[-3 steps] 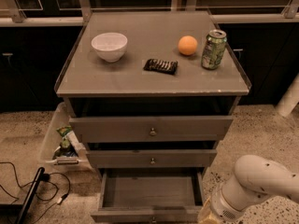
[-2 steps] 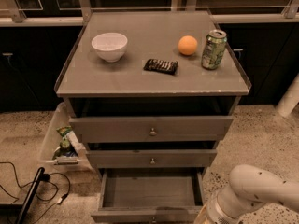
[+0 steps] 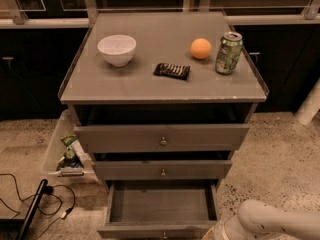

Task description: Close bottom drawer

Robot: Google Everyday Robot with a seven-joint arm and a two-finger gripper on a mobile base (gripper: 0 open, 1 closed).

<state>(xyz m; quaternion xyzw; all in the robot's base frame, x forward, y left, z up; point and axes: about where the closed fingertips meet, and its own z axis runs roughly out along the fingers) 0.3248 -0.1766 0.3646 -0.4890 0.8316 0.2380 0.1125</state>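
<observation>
Gripper claw (image 3: pixel 218 232) low in the bottom right of the frame, just beside the right front corner of the bottom drawer (image 3: pixel 150 229). Cannot tell if clenched or let go. Bottom drawer pulled out, bottom middle. Higher up, on top: white bowl (image 3: pixel 117 49), orange (image 3: pixel 200 48), green can (image 3: pixel 228 53), dark snack bar (image 3: pixel 171 70).

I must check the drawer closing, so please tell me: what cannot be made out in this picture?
1. Gripper: camera view, low right beside the bottom drawer; the lower edge cuts it off, so contact is unknown.
2. The drawer's knob: half cut by the same edge.
3. Things in the bin at left: too small to name.
</observation>
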